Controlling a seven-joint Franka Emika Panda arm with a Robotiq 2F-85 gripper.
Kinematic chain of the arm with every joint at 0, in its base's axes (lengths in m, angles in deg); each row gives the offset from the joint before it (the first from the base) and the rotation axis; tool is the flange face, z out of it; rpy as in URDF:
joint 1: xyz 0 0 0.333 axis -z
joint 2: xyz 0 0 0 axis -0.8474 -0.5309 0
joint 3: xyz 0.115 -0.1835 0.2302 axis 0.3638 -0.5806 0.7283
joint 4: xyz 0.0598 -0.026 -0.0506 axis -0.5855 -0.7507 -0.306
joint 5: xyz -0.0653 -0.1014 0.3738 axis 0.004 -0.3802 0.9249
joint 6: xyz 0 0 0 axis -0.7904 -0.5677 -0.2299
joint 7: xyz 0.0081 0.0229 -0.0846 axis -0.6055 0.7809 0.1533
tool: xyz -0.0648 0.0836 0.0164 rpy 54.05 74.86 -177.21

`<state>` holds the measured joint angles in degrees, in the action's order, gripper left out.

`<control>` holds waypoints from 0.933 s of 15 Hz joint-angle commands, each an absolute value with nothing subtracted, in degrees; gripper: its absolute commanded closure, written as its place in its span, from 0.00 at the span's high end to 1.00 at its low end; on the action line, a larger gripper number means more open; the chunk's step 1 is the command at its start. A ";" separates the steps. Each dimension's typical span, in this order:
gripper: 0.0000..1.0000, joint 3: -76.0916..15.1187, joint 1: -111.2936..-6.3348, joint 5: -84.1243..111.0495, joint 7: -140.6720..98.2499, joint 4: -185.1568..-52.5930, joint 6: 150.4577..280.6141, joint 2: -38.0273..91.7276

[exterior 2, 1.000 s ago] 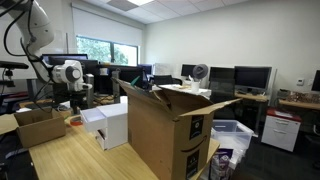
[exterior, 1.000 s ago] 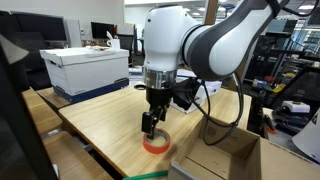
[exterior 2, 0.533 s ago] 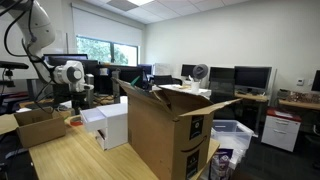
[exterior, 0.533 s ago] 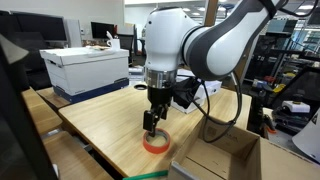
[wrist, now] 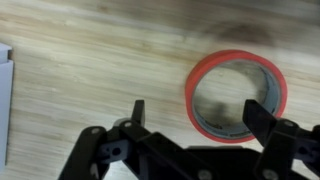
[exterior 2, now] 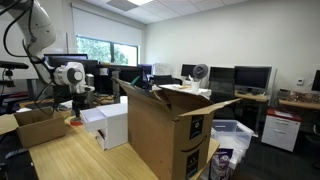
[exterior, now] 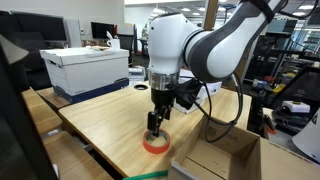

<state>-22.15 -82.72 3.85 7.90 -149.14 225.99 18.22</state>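
On the far left of the wooden table (exterior: 95,112) sits a white box (exterior: 88,68). In the middle, the gripper (exterior: 153,126) hangs just above a red tape roll (exterior: 155,146), which lies flat near the front edge of the table. On the near right is an open cardboard box (exterior: 228,160).

In the wrist view, the gripper (wrist: 197,108) is wide open and holds nothing. Its two fingers (wrist: 138,112) stand far apart. The tape roll (wrist: 238,58) sits a bit to the right, with its left edge between them.

The roll looks light and stiff, like a hard ring. Its sides look smooth, so it may slide on the wood when pushed. A good place to hold it is the ring's wall, with one finger in the hole and one outside. Squeezing gently should be enough.
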 commanded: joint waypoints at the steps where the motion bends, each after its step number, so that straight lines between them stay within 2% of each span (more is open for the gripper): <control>1: 1.00 -21.93 -82.02 4.48 6.61 -151.39 227.09 19.39; 14: 1.00 -21.95 -82.85 4.42 7.68 -151.60 228.37 17.61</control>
<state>-22.13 -82.89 3.86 7.91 -150.39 226.28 17.59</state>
